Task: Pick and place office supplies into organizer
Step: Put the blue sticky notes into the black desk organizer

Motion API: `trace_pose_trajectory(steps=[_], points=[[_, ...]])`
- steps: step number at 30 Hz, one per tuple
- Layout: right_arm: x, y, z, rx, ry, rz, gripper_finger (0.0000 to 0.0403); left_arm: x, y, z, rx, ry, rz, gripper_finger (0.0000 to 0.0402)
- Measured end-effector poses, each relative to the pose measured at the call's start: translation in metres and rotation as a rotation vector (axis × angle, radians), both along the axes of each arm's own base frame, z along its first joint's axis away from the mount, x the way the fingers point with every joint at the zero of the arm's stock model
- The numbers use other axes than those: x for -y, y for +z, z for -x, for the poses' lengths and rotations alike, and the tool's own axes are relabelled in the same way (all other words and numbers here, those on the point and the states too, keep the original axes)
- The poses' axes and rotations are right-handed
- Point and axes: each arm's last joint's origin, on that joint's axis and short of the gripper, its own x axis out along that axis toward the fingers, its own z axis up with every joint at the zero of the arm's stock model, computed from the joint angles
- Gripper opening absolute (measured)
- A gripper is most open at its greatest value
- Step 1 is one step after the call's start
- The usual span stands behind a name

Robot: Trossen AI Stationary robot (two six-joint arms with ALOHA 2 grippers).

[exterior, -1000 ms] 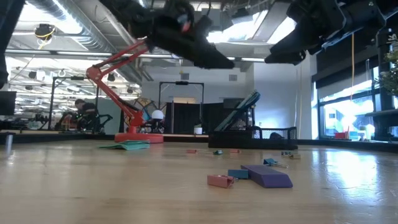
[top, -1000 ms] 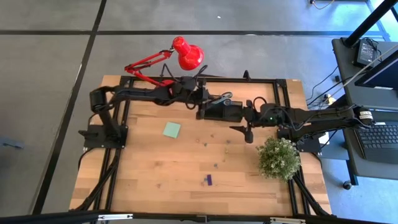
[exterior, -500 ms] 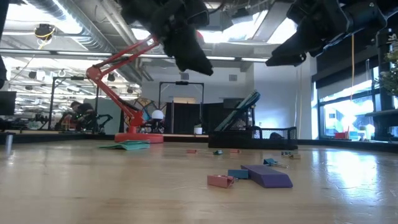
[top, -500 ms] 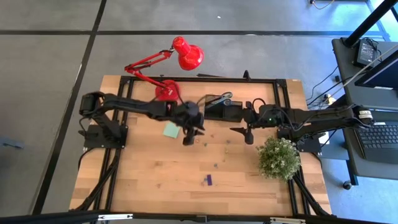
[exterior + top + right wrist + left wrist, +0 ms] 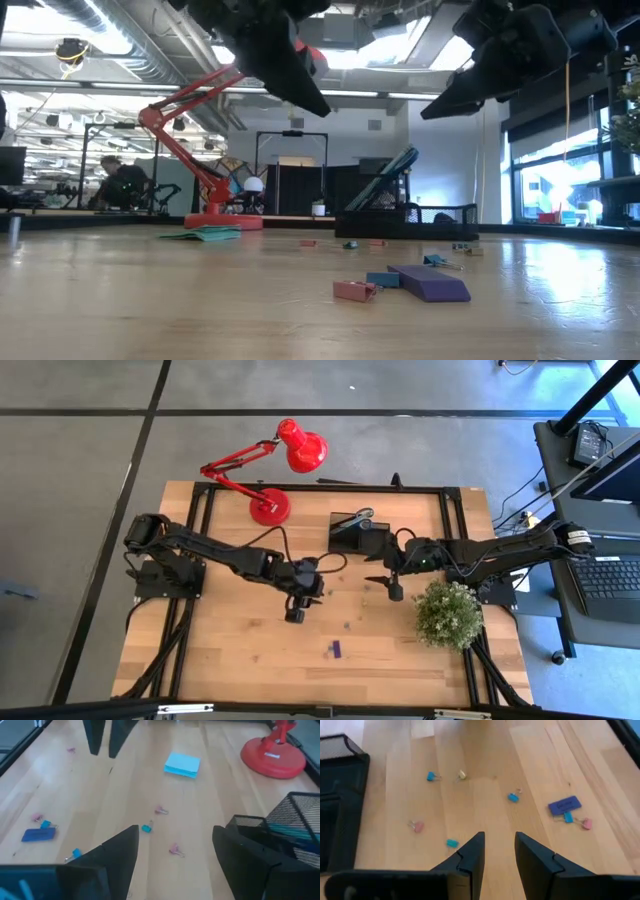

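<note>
My left gripper [image 5: 293, 612] [image 5: 498, 840] hangs open over the middle of the table with nothing between its fingers; below it lie several small blue and pink clips [image 5: 451, 843] and a purple piece [image 5: 565, 804] [image 5: 335, 649]. My right gripper [image 5: 390, 588] [image 5: 175, 832] stands wide open and empty just near of the black organizer [image 5: 350, 532] [image 5: 280, 835], which holds light-blue items. The sticky-note pad [image 5: 182, 764] lies flat near the lamp; my left arm covers it in the high view. In the low view both grippers [image 5: 318, 103] [image 5: 432, 110] hang well above the wood.
A red desk lamp [image 5: 268, 508] stands at the far left and a green bushy plant [image 5: 447, 614] at the right, close to my right arm. A black metal frame [image 5: 440, 490] runs along the table's edges. Bare wood lies toward the near edge [image 5: 250, 660].
My left gripper has swung away from the organizer at the far edge, toward the near edge and the middle of the table, sinking a little and tipping further down, its finger gap unchanged. My right gripper has edged slightly toward the near edge.
</note>
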Motion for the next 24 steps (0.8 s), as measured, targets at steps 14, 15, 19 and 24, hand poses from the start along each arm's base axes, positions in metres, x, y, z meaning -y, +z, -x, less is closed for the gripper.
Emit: trace_pose_trajectory(steps=[14, 15, 19, 24], points=[[-0.002, -0.003, -0.003, -0.005, 0.009, 0.000, 0.0255, -0.019, -0.019, 0.028, -0.317, 0.435, -0.098, 0.0100], [-0.002, -0.002, -0.003, -0.005, 0.009, 0.001, 0.0255, -0.021, -0.019, 0.028, -0.311, 0.473, -0.091, 0.0100], [-0.002, -0.002, -0.003, -0.004, 0.010, 0.003, 0.0255, -0.030, -0.018, 0.027, -0.290, 0.621, -0.029, 0.0100], [-0.002, -0.002, -0.003, -0.004, 0.013, 0.007, 0.0255, -0.036, -0.018, 0.027, -0.287, 0.694, 0.020, 0.0096]])
